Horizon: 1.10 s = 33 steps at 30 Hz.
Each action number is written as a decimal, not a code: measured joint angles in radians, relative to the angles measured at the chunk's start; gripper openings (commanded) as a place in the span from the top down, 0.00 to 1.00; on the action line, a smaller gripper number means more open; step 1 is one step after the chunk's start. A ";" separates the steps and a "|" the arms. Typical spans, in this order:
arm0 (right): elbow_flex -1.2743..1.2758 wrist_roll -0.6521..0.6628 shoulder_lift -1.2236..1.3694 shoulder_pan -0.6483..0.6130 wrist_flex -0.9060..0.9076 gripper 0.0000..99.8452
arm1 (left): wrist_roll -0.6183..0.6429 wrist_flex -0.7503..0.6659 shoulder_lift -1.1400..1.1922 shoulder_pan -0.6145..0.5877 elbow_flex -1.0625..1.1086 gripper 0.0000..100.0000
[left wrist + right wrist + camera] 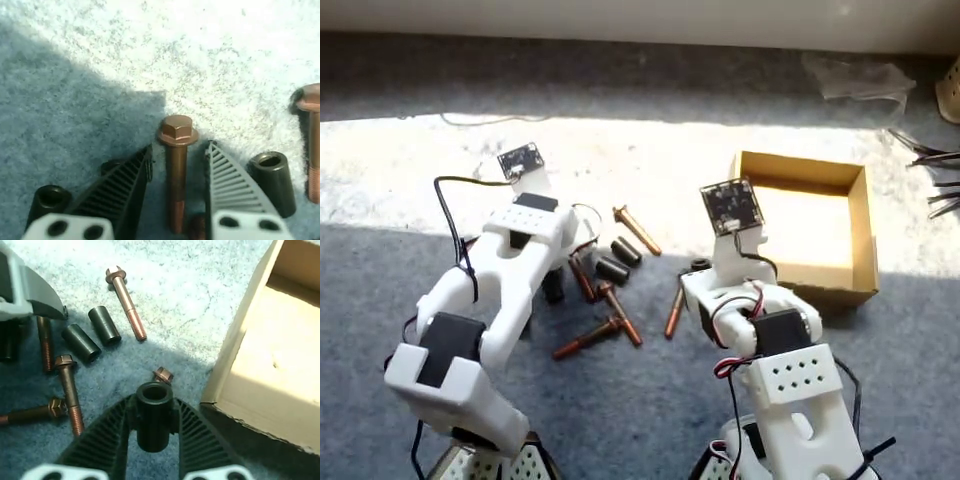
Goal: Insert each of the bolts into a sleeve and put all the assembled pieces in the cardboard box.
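Left pincer [179,146] open, straddling a bolt [176,167] on the surface [75,100]. Right pincer [154,401] clamped on a sleeve [154,420], near cardboard box [239,357].

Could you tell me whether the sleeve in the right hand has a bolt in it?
Empty: the sleeve held by the right hand shows an open, dark bore with nothing inside.

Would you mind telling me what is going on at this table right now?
The right gripper holds a black sleeve upright near the cardboard box, in which nothing shows so far. The left gripper is open astride a bolt that lies flat, with its fingers not closed on it. Other bolts and sleeves lie loose on the carpet, none of them assembled yet.
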 measured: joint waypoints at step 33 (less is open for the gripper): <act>0.025 0.000 -0.002 0.000 0.000 1.00 | 0.000 0.049 0.072 -0.017 -0.074 0.84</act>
